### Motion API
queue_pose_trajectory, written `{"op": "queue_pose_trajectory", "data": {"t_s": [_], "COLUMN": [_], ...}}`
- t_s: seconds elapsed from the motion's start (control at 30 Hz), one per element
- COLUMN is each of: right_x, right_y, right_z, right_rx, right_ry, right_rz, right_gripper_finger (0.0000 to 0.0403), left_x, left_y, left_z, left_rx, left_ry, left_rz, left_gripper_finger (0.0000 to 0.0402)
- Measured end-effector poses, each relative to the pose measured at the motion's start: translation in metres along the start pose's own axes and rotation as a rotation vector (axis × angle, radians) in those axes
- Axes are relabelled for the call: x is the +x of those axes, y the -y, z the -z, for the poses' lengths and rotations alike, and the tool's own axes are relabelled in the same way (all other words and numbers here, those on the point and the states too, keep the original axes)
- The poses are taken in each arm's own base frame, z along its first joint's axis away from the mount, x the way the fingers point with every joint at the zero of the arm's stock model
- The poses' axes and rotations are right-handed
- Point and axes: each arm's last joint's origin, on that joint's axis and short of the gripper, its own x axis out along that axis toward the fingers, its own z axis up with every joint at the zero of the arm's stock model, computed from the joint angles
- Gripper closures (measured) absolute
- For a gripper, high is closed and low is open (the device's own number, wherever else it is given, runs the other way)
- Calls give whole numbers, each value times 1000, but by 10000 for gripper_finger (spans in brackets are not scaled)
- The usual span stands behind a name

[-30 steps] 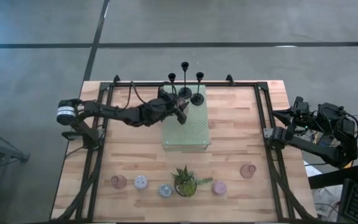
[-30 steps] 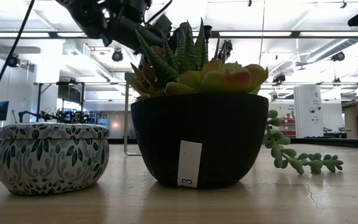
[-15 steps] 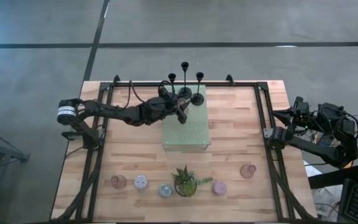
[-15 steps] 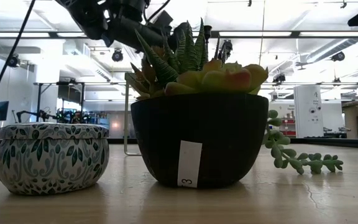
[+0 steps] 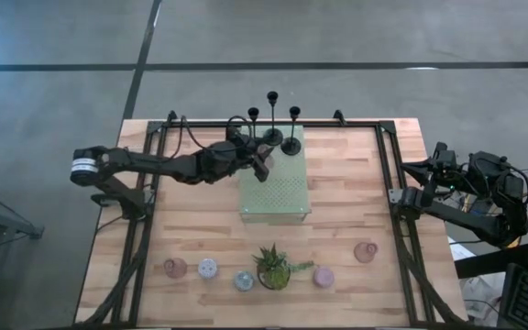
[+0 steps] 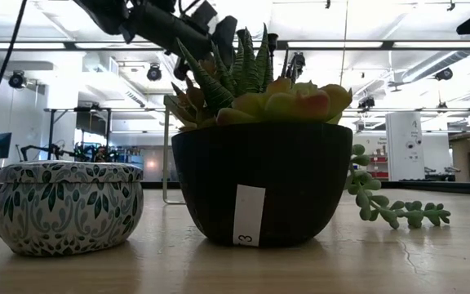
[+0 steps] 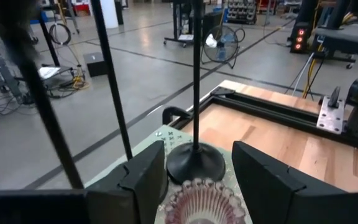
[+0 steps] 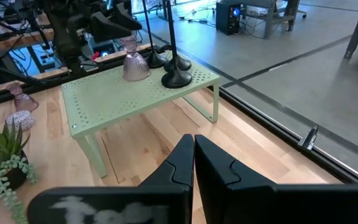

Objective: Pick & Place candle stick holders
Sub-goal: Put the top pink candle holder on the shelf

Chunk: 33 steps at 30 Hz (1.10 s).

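- 3 blk candle sticks (image 5: 291, 147)
- 3 pink glass holders (image 5: 365, 251)
- 3 sm round cups (image 5: 208, 268)
- 1 potted plant (image 5: 275, 267)
- 1 green stand (image 5: 278, 194)

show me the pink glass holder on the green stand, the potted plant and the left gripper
pink glass holder (image 8: 135, 66), right wrist view, ribbed body
potted plant (image 6: 255, 192), low view, dark pot
left gripper (image 7: 197, 171), left wrist view, between fingertips

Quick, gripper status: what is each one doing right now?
Left gripper: open, fingers either side of a ribbed translucent pink glass holder on the pale green perforated stand; no grip visible.
Right gripper: shut, holding nothing, at the table's right edge.
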Motion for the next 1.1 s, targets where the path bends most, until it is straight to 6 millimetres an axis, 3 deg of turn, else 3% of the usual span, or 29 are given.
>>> {"op": "queue_pose_trajectory", "data": {"t_s": [0.23,0.47,0.6,0.87,1.1], "right_x": [0,0,0,0,0], "right_y": [0,0,0,0,0], "right_z": [0,0,0,0,0], "right_rx": [0,0,0,0,0], "right_ry": [0,0,0,0,0], "right_rz": [0,-1,0,-1,-1], "right_gripper_finger": [394,394,394,394,394], "left_x": [-6,-42,-58,-58,-50], "left_y": [2,10,9,6,5], "left_z": [-3,-16,-10,19,28], "left_rx": [-18,47,60,54,45], "left_ry": [-3,-40,-124,-149,-127], "left_rz": [19,1,-10,-5,-11], "left_gripper_finger": [199,200,211,240,243]}}
